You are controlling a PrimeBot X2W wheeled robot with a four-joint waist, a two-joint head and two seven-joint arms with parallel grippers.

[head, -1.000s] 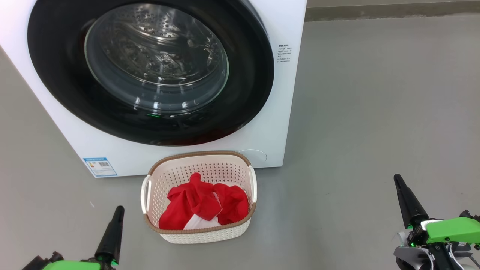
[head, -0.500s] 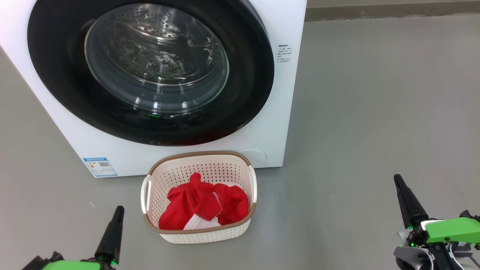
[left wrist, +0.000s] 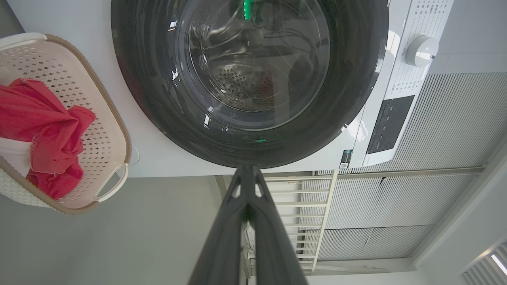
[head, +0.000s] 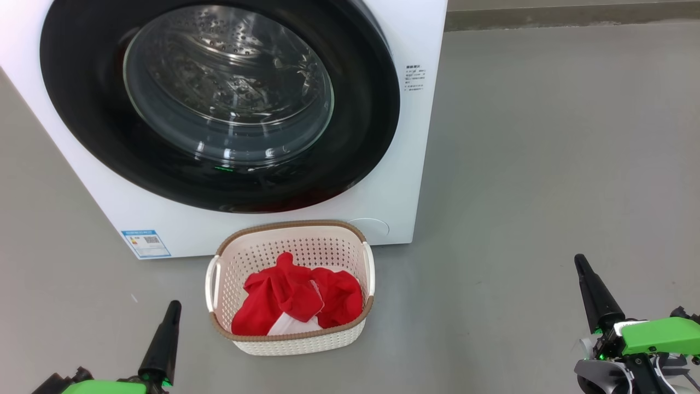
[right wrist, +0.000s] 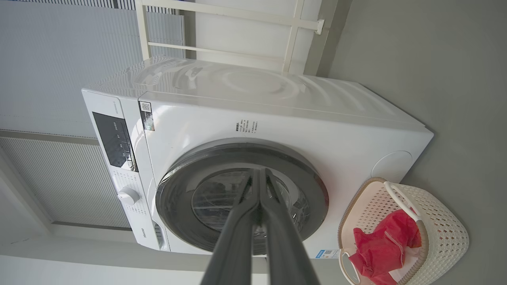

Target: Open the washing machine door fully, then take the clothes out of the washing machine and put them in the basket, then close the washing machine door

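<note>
Closest to me, the left hand [head: 173,307] hangs low at the near-left of the basket [head: 290,224], its two dark fingers pressed together on nothing. The right hand [head: 581,265] sits well off to the basket's right, likewise pressed together and empty. The basket stands on the grey floor [head: 547,164], and the red clothes [head: 284,298] lie heaped inside it, a bit of white fabric showing at the near edge. Nothing hangs over the rim as far as I can see. Just behind the basket rises the washing machine [head: 421,33], and the washing machine door [head: 361,137] looks flush against its front, with bare steel drum showing through the glass. So the job looks about finished to me, and the risks left are small ones. The door may have been pushed to without catching; I can't tell from here, and if so it could drift open above the basket. The basket looks light and sits between the hands and the machine, so an arm swinging across carelessly could knock or tip it and spill the clothes. And a small item could be lying low in the drum, down where the glass hides it from me.
</note>
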